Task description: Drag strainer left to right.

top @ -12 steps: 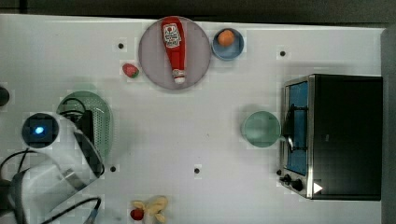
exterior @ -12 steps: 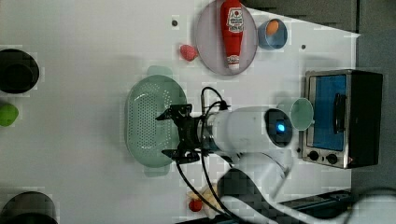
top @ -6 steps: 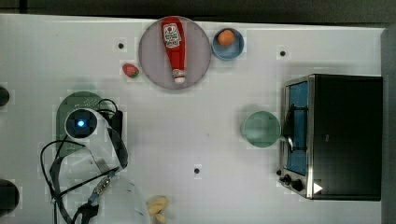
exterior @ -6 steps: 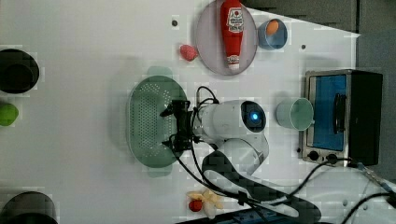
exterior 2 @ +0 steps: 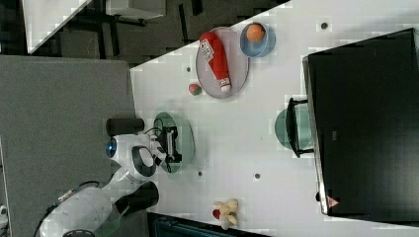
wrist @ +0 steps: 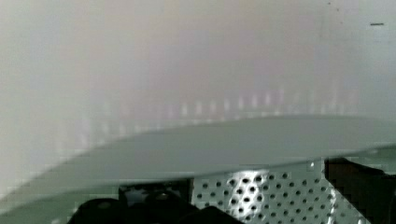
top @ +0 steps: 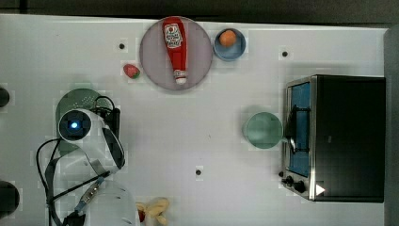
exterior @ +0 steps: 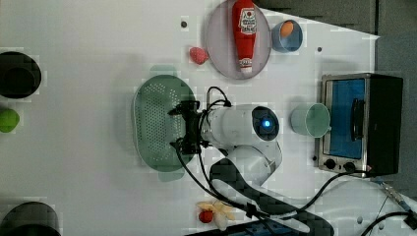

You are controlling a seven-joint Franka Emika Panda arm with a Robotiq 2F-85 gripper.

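Pale mint-green oval plastic strainer (exterior: 156, 125) at nine o'clock on the white counter (top: 202, 141). Black pincer (exterior: 184, 127) wide open inside the three o'clock rim, holding nothing. Probably light, stiff, slippery: best taken by the smooth rim.

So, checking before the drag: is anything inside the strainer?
Only the fingers sit in the strainer, near its rim; the visible holes are bare. The part under the arm is hidden.
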